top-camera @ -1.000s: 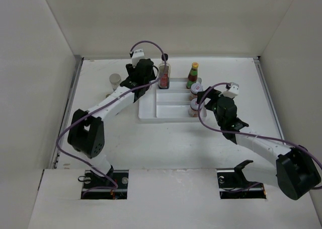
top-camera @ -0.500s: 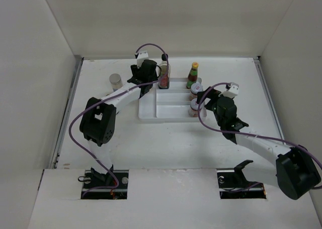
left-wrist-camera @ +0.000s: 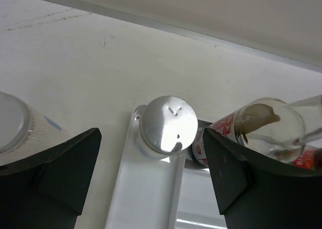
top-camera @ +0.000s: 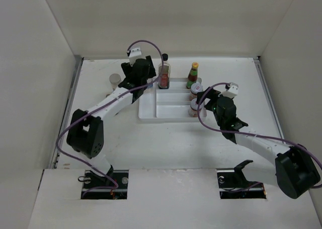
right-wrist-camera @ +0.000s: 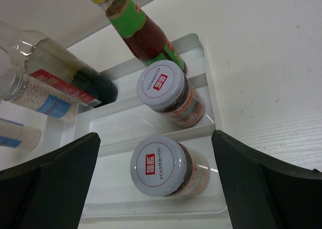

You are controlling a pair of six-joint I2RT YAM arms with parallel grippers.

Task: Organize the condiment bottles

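Right claw [right-wrist-camera: 155,136]: near jar [right-wrist-camera: 160,164], far jar [right-wrist-camera: 161,87] ahead in tray [right-wrist-camera: 208,83]; sauce bottle [right-wrist-camera: 138,30] beyond. Left claw [left-wrist-camera: 152,134]: middle jar [left-wrist-camera: 168,123] ahead, tall bottle [left-wrist-camera: 274,133] right, outer jar [left-wrist-camera: 12,121] left.

The nearer pale-lidded jar [right-wrist-camera: 159,164] and farther pale-lidded jar [right-wrist-camera: 160,84] each bear a red lid logo, characters illegible.

Overhead rear view and close wrist views share the tray [top-camera: 168,108].
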